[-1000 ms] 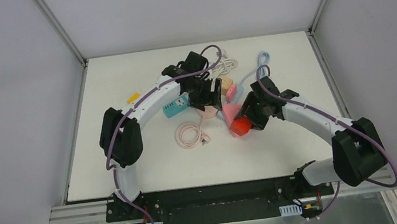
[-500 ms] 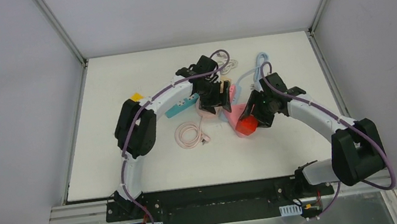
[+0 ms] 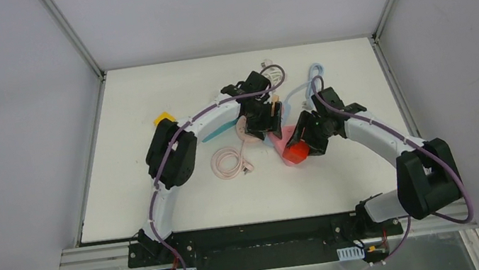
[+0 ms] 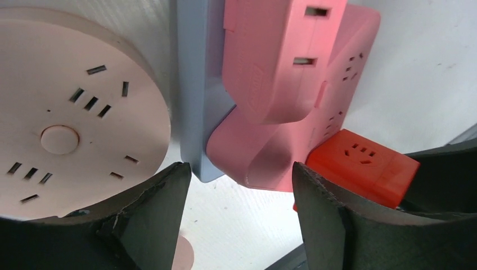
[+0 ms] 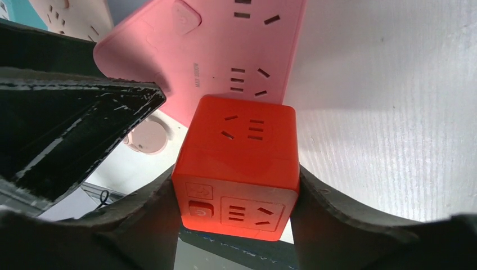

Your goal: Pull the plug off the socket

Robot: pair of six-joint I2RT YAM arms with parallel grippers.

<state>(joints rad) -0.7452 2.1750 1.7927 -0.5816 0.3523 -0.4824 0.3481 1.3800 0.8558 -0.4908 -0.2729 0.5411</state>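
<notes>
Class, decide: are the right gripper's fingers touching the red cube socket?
Touching. The right wrist view shows both fingers pressed flush against the sides of the red cube socket, with no gap.

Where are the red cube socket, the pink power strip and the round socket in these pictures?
red cube socket (image 5: 236, 163): right wrist view, on its top face.
pink power strip (image 5: 225, 45): right wrist view, on its flat face among the outlets.
round socket (image 4: 73, 73): left wrist view, on its pale upper face.

I see the middle of the worktop (image 3: 146, 106) jammed: pink strip (image 4: 270, 84), round socket (image 4: 67, 112) and red cube (image 5: 236, 152) crowd together, with the left tool (image 4: 239, 174) and right tool (image 5: 236, 188) packed close over them. A coiled cable (image 3: 220, 167) lies just nearer. There's open passage along the near and left edges.
</notes>
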